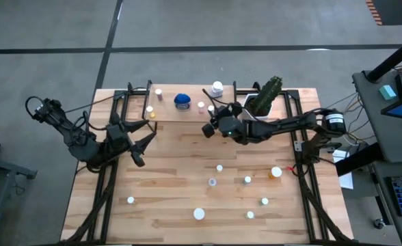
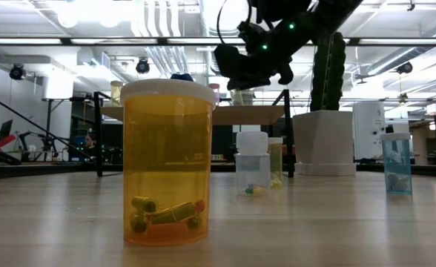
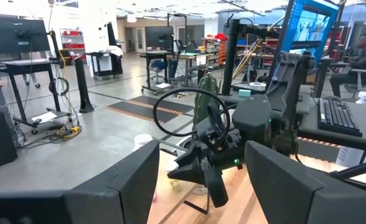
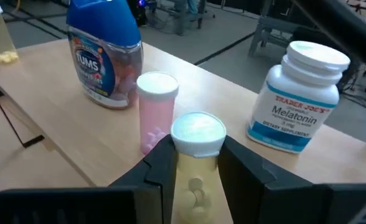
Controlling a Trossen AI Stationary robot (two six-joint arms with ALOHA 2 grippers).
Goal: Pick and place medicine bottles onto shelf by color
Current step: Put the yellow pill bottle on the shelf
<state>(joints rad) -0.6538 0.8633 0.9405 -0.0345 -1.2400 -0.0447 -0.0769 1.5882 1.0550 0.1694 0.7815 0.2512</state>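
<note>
A slatted wooden surface carries loose white-capped bottles scattered over its near half, with a potted cactus at its far edge. Beside the cactus, the low wood shelf holds a blue-lidded bottle, a pink bottle and a white melatonin bottle.

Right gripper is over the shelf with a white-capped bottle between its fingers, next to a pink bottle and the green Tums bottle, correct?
Not quite: the Tums bottle is blue, as the right wrist view shows. The right gripper, white-capped bottle, pink bottle and shelf are as you say.
</note>
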